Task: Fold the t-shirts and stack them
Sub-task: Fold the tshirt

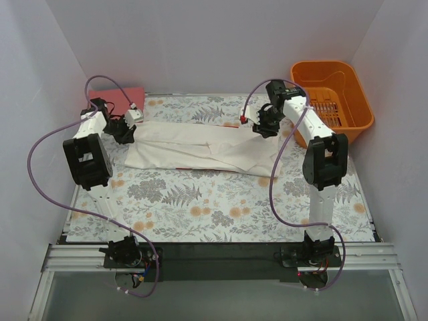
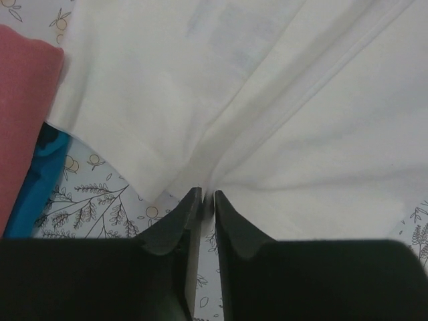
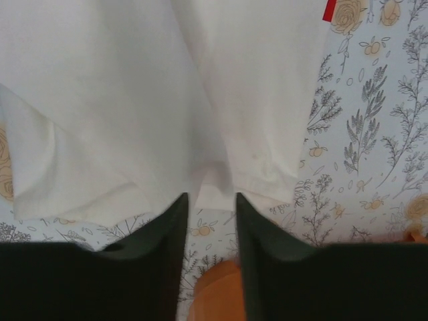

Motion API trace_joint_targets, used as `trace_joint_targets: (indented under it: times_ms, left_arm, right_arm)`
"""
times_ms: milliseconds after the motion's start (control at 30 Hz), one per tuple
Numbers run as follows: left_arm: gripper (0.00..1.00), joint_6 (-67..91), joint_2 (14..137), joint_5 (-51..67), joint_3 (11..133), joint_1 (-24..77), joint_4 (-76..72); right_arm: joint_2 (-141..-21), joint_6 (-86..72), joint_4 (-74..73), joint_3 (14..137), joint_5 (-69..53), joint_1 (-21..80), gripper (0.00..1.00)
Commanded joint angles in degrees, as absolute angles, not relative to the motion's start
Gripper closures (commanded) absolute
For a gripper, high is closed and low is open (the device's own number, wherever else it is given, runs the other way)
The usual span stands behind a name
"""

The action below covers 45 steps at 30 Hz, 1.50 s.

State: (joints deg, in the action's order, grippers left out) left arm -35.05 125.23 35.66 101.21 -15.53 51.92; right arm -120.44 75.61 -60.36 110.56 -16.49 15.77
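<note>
The white t-shirt [image 1: 194, 144] lies as a long band across the far half of the floral-covered bench [image 1: 221, 214], stretched between both arms. The left tool [image 2: 206, 195] is pinched almost closed, a ridge of white cloth caught between its tips. The right tool [image 3: 210, 200] is parted, the shirt's hem just reaching the gap between its fingers and not clamped. The salmon-red t-shirt [image 1: 119, 95] sits at the far left corner with the blue t-shirt [image 2: 40, 177] peeking beside it.
</note>
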Motion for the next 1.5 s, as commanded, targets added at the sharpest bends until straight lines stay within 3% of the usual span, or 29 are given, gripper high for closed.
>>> trace_joint_targets:
  times_ms: [0,67,233,467,600,933,1167,1467]
  left_arm:
    - [0.83,-30.34,124.02,34.19,101.16,-15.73,50.45]
    - [0.74,-27.44,122.88,34.19,101.34,-16.34,50.19]
    - [0.59,-13.48,122.17,35.77,105.98,-18.02,57.36]
    - [0.51,3.33,119.1,36.3,100.39,-21.61,60.65]
    - [0.5,7.64,117.6,35.42,93.8,-22.15,57.84]
    - [0.5,13.54,118.92,33.22,90.53,-22.06,53.0]
    - [0.63,13.45,118.57,33.13,90.53,-22.06,52.91]
    - [0.69,12.31,116.46,35.07,89.38,-22.06,52.65]
  right_arm:
    - [-120.5,73.57,-60.91,115.48,-15.65,15.38,0.5]
    - [-119.1,70.33,-60.99,116.45,-16.43,15.03,0.38]
    - [-111.46,61.63,-62.31,108.39,-18.28,14.24,0.37]
    - [-103.54,44.58,-63.37,91.59,-26.26,10.81,0.4]
    - [-105.38,37.98,-62.41,88.33,-27.68,9.85,0.41]
    - [-108.46,32.17,-55.03,83.15,-25.66,9.32,0.4]
    - [-109.86,31.46,-54.14,81.74,-26.54,9.14,0.39]
    - [-111.62,30.67,-52.56,81.39,-25.05,8.7,0.41]
